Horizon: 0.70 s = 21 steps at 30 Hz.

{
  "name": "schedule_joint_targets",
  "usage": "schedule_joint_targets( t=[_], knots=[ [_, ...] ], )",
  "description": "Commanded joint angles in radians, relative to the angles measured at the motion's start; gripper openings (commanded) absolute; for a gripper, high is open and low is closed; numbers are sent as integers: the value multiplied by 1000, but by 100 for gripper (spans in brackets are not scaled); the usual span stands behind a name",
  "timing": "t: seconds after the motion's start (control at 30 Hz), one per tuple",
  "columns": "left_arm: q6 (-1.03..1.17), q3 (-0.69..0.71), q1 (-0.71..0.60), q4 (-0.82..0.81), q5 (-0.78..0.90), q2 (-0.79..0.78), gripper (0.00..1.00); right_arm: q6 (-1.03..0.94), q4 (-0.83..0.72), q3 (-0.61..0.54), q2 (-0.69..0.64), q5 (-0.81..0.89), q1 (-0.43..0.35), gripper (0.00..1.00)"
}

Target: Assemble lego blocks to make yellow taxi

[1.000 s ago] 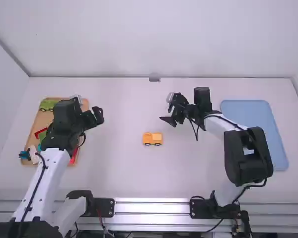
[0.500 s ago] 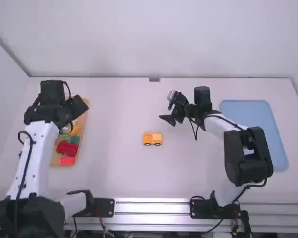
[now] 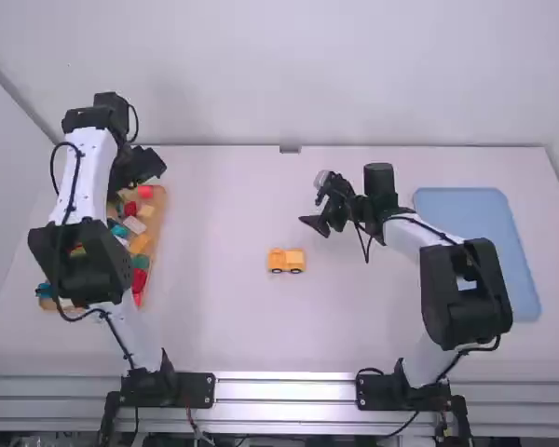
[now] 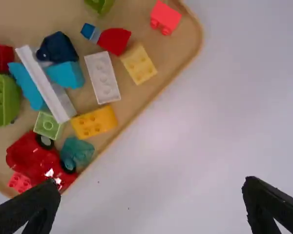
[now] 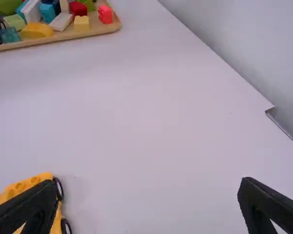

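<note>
My left gripper [image 3: 142, 169] is above the far part of the wooden tray; in the left wrist view the gripper [image 4: 151, 195] is open with nothing between its fingers. Below it lie a yellow-orange brick [image 4: 94, 122], a pale yellow brick [image 4: 138, 64] and a white brick [image 4: 102, 78]. The orange-yellow car base [image 3: 286, 261] stands on its wheels mid-table. My right gripper [image 3: 319, 207] is over the table, beyond and right of the base; in the right wrist view this gripper [image 5: 146, 200] is open and empty, with the car base [image 5: 53, 204] near one finger.
The wooden tray [image 3: 158, 209] at the left also holds a red car [image 4: 34, 158], a green block [image 4: 2, 100], blue pieces and a red-pink block [image 4: 165, 17]. A blue tray [image 3: 475, 242] lies at the right. The back wall [image 3: 289, 84] rises behind the table.
The left arm has stretched away from the camera along the wooden tray, covering more of its nearer blocks. The right arm and the car base have stayed in place.
</note>
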Motion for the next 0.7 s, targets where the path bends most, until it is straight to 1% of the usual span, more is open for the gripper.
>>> schedule_joint_targets(
  t=[0.0, 0.13, 0.2, 0.3, 0.53, 0.67],
  knots=[
    [-10, 69, 46, -20, 17, 72, 99, 7, 2, -9, -8, -4, -1, 99],
    [-7, 95, 100, -20, 94, 161, 99, 8, 3, -9, -8, -11, -1, 99],
    [-15, 92, 121, -15, 103, 198, 99, 8, 3, -9, -8, -10, -1, 99],
    [-22, 64, 145, 34, 148, 245, 99, 7, 6, -9, -8, -11, 0, 98],
    [-55, -13, 140, 138, 150, 267, 99, 8, 6, -9, -8, -14, 1, 99],
    [-7, -60, 130, 205, 159, 267, 99, 9, 10, -9, -8, -14, 2, 99]
  ],
)
